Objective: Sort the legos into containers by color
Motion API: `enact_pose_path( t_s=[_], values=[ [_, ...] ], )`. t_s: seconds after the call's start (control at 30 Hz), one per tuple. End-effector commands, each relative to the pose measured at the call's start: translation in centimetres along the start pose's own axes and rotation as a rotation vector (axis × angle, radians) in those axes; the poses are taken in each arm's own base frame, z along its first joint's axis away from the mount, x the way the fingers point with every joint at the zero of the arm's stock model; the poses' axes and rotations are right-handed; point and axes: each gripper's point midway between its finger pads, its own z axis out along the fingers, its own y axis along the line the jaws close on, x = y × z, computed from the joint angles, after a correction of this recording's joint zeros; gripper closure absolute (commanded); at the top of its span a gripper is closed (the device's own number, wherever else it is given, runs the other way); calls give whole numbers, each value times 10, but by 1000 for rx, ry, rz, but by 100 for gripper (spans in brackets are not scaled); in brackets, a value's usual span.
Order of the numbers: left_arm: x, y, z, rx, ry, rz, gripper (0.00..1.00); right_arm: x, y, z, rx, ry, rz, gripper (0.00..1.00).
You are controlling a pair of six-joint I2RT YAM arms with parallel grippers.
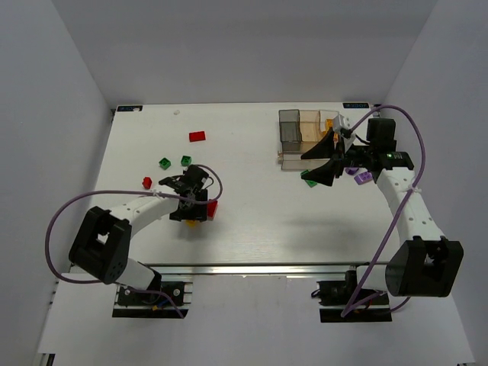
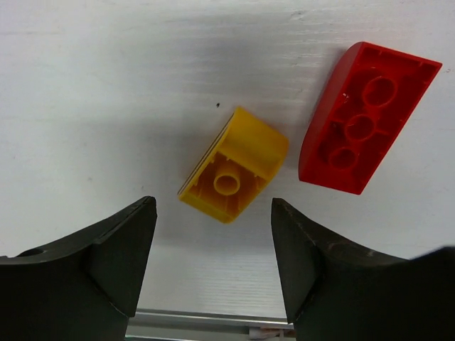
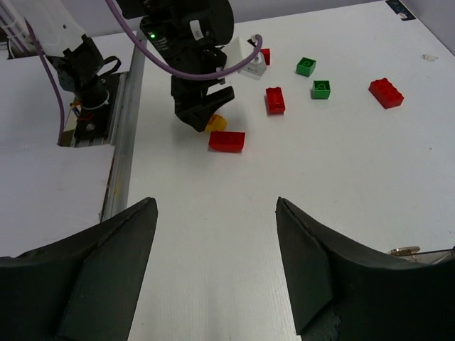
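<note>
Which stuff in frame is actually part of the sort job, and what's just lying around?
Job:
- yellow brick and red brick, close but not touching
- other red bricks, green bricks and purple bricks, loose
- three-bin organizer

Lying about:
- purple cables
- metal rail
- white speck at the far edge

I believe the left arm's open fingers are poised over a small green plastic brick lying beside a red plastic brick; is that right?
Not quite: the small plastic brick is yellow, not green, as the left wrist view shows. The rest holds: the left gripper is poised over it with its fingers open, and the red plastic brick lies beside it.
</note>
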Motion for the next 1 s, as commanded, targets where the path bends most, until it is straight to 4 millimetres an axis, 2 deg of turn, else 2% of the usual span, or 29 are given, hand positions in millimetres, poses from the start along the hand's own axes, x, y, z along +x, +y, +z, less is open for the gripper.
enact_pose_path(
  t_s=[0.0, 0.23, 0.37, 0.43, 0.47, 0.6, 0.67, 0.77, 0.8, 0.83, 0.87, 0.9, 0.97],
  values=[
    [-17, -13, 1, 80, -16, 50, 25, -6, 5, -1, -29, -28, -15, 27],
    [-14, -16, 12, 99, 17, 51, 37, -6, 6, -3, -36, -40, -5, 26],
    [-14, -12, 19, 91, 30, 40, 39, -7, 2, -11, -11, -49, 1, 26],
    [-13, -13, 20, 98, 36, 40, 44, -7, 2, -13, -8, -51, 1, 26],
    [-12, -11, 22, 95, 45, 31, 50, -7, 2, -13, -8, -53, 1, 26],
    [-10, -12, 24, 96, 59, 30, 58, -9, 2, -16, -6, -61, 3, 26],
    [-12, -9, 23, 90, 58, 17, 69, -9, 2, -17, -5, -63, 4, 26],
    [-24, -7, 7, 88, 14, 1, 85, -8, -1, -17, 10, -51, 26, 26],
    [-32, -7, -4, 95, -12, -4, 87, -6, -2, -18, 17, -47, 42, 22],
    [-40, -12, -14, 116, -49, 0, 88, -6, -3, -17, 19, -43, 43, 13],
    [-47, -17, -26, 149, -88, 13, 94, -3, -5, -17, 29, -33, 60, 11],
    [-65, -22, -50, 208, -186, 13, 100, -2, -6, -17, 32, -29, 71, 11],
    [-79, -53, -87, 417, -278, 73, 100, 2, -11, -14, 47, -11, 135, 11]
  ],
)
